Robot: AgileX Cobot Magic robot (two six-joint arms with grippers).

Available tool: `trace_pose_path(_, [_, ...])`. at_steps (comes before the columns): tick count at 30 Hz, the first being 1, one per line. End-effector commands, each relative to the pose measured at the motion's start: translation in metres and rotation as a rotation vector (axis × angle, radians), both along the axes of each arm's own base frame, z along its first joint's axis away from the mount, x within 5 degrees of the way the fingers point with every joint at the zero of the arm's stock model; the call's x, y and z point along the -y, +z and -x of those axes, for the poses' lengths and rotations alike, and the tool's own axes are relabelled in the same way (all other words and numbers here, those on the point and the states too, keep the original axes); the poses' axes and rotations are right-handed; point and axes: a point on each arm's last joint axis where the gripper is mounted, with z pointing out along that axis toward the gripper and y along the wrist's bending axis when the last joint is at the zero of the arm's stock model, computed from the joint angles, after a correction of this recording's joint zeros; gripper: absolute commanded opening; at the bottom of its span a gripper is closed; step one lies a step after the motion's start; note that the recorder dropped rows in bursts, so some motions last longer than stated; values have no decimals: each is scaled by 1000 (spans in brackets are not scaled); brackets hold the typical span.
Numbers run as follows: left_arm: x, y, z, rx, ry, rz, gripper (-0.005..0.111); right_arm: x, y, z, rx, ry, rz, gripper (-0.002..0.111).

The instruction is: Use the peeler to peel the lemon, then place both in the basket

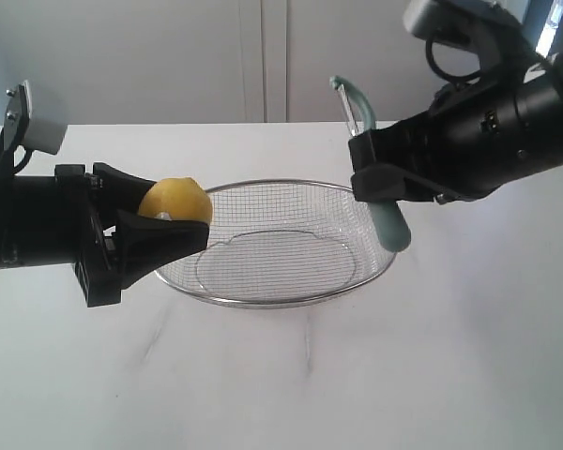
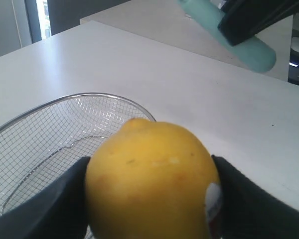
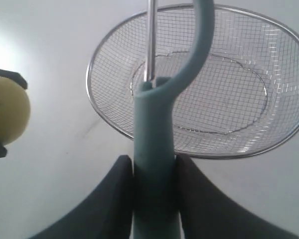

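We have the left pincer (image 1: 180, 217) clenched on the lemon (image 1: 174, 199), aloft beside the basket (image 1: 291, 302). Our right pincer (image 1: 375, 167) grips the peeler (image 1: 392, 228) by its handle, blade up, well apart from the fruit. Skin looks whole to us: peeling unstarted, basket empty, both drops remain.
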Motion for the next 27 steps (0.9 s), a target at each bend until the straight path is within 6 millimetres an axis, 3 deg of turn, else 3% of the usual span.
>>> trace_pose_path(1, [1, 5, 1, 147, -42, -24, 1, -5, -25, -15, -97, -8, 42, 0])
trace_pose_path(5, [1, 5, 1, 147, -42, -24, 1, -20, -54, -28, -249, 29, -17, 0])
trace_pose_path(12, [1, 5, 1, 147, -42, -24, 1, -40, -76, -32, -367, 129, -113, 0])
trace_pose_path(17, [1, 5, 1, 147, -42, -24, 1, -62, -80, -19, -382, 208, -93, 0])
trace_pose_path(27, [2, 5, 1, 147, -45, -21, 1, -81, -78, -3, -408, 281, -113, 0])
